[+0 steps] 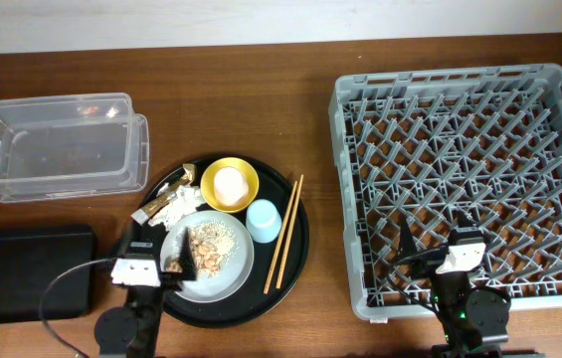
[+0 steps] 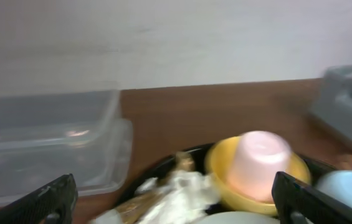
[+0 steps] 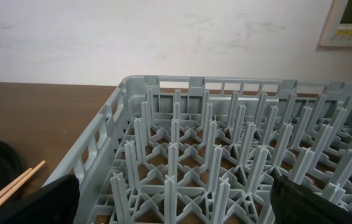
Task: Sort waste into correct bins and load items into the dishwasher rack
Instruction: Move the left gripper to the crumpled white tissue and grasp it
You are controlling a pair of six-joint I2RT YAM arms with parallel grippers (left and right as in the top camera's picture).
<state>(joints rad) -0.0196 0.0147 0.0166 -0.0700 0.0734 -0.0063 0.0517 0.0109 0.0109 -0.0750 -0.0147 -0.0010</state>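
A yellow bowl (image 1: 244,175) holding a cream-pink cup (image 1: 228,185), a light blue cup (image 1: 264,221), a pale plate (image 1: 236,268) with beige food scraps (image 1: 211,245), a white napkin with wrappers (image 1: 173,204) and wooden chopsticks (image 1: 283,235) sit on a round black tray. My left gripper (image 1: 151,256) is open and empty at the plate's near-left edge. In the left wrist view it (image 2: 176,208) faces the napkin (image 2: 176,190), bowl (image 2: 222,180) and pink cup (image 2: 260,163). My right gripper (image 1: 447,242) (image 3: 176,208) is open and empty above the near edge of the grey rack (image 1: 465,119) (image 3: 225,149).
A clear plastic box (image 1: 57,144) (image 2: 45,146) stands at the back left. A flat black tray (image 1: 22,273) lies at the front left. The round black tray (image 1: 298,249) sits between them and the rack. Chopstick tips (image 3: 10,186) show in the right wrist view.
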